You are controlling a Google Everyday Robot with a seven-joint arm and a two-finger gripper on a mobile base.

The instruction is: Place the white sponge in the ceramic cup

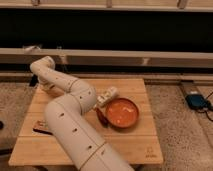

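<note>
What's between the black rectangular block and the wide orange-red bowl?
The robot's white arm, seen in the camera view. Its gripper hovers well to the left of the orange-red bowl, at the table's back-left corner.
</note>
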